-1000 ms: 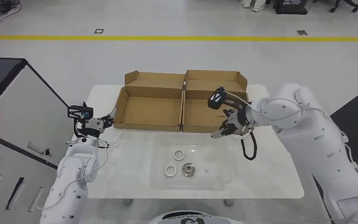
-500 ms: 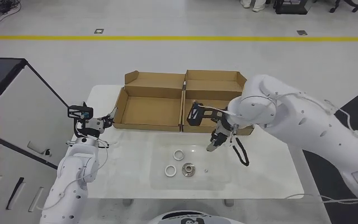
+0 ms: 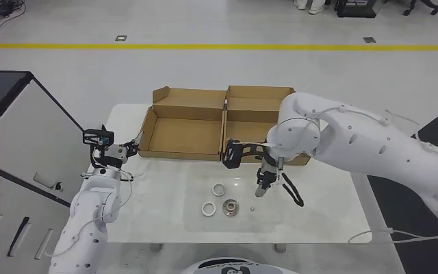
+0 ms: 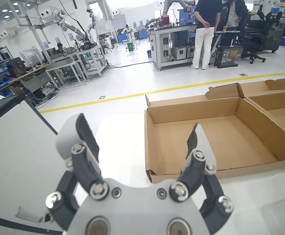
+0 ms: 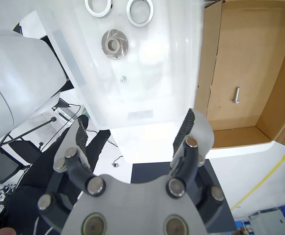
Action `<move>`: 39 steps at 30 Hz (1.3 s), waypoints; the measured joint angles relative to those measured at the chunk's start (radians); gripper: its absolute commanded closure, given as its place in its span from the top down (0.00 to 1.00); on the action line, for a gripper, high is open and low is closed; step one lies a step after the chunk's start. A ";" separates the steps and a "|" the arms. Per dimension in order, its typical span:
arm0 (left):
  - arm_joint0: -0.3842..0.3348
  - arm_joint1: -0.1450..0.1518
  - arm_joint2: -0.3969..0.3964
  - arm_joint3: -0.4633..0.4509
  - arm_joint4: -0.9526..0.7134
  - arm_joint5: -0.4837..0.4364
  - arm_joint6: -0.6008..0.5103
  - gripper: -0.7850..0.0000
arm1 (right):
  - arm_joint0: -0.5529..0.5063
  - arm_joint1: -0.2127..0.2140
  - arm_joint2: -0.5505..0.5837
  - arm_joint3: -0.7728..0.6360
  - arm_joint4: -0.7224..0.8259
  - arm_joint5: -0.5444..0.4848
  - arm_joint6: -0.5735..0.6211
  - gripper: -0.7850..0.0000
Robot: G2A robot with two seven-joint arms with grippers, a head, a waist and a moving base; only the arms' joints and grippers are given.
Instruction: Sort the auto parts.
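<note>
Logged two boxes [image 3: 181,135], two rings [image 5: 139,12], one hub [image 5: 115,44], one small fastener [image 5: 122,79], one boxed bolt [image 5: 236,95], found left gripper [image 4: 139,126] and right gripper [image 5: 135,118] wide, empty.

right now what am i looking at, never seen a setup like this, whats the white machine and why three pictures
It is a two-armed robot at a white table, sorting auto parts. The top view looks down from a camera above its arms; the other two come from cameras on its wrists. On the table lie two rings, a flanged hub and a small fastener, with two open cardboard boxes behind. One box holds a bolt. The right fingers hang open near the parts; the left fingers are open beside the empty box. Nothing is held.
</note>
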 measured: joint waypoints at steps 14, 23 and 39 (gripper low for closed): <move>0.000 0.000 0.000 0.000 0.000 0.000 0.000 1.00 | -0.054 -0.018 0.000 -0.006 -0.022 -0.002 -0.001 1.00; 0.000 0.000 0.000 0.000 0.000 0.000 0.000 1.00 | -0.100 -0.065 0.000 0.057 -0.036 -0.021 0.000 1.00; 0.000 0.000 0.000 0.000 0.000 0.000 0.000 1.00 | -0.160 -0.143 0.000 0.154 -0.089 -0.008 0.000 0.49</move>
